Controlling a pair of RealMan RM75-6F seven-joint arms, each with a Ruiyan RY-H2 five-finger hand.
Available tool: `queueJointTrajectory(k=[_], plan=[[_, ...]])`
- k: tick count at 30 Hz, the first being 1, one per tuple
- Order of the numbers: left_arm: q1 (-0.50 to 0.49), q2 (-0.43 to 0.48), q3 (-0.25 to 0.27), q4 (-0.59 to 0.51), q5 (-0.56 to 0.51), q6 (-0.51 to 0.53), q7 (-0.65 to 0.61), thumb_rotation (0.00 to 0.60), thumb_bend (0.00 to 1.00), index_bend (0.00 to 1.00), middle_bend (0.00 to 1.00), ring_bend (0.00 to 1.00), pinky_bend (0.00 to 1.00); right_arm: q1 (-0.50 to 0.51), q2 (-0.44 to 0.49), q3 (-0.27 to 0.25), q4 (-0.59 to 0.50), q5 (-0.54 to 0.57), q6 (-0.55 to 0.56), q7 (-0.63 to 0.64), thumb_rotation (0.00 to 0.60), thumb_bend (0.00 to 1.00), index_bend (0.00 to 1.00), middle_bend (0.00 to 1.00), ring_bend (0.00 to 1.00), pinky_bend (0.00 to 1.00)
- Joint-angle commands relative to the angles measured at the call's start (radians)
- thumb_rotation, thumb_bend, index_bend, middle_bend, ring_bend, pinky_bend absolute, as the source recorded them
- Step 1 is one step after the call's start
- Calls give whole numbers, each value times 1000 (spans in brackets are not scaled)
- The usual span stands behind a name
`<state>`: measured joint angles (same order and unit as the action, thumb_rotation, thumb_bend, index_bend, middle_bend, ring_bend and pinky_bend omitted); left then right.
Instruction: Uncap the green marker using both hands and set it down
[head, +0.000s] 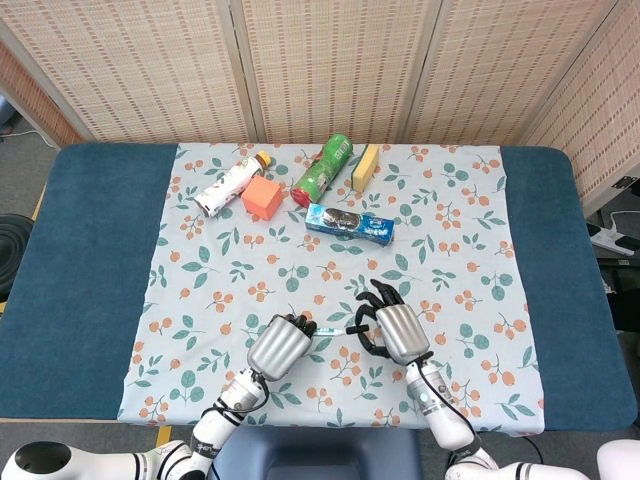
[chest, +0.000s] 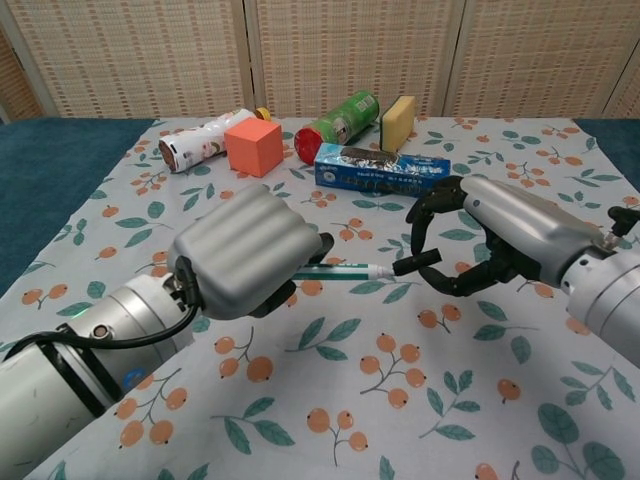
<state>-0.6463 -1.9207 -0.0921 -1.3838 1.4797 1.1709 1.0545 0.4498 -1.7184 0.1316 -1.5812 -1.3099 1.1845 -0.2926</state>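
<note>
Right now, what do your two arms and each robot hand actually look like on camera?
Each robot hand, left and right, has a ribbed silver-grey back shell and black fingers. The forearms are silver-grey with black wrist bands. A black cable loops at the left wrist; a green light glows on the right forearm.

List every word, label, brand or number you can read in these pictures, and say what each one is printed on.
No text can be read with certainty.
Blue box: print on the side, too blurred to read.
Green can: a label with lettering, too small to read.
White tube: patterned label, no legible words.
Green marker: no readable marking.
Orange cube and yellow sponge: no writing visible.
</note>
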Motion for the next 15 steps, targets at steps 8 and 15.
queueJointTrajectory(k=[8,15], plan=[[-1,18,-8,21,-10,2,-8,600,441,522,662,686,948,-15,52,-6,-8,-6,19,1,600,520,820,241,51,112],[18,41,-1,104,-65,-38,-119,600,443,499,640,685,948,-44,104,-21,20,28,3,62,600,520,820,241,52,112]])
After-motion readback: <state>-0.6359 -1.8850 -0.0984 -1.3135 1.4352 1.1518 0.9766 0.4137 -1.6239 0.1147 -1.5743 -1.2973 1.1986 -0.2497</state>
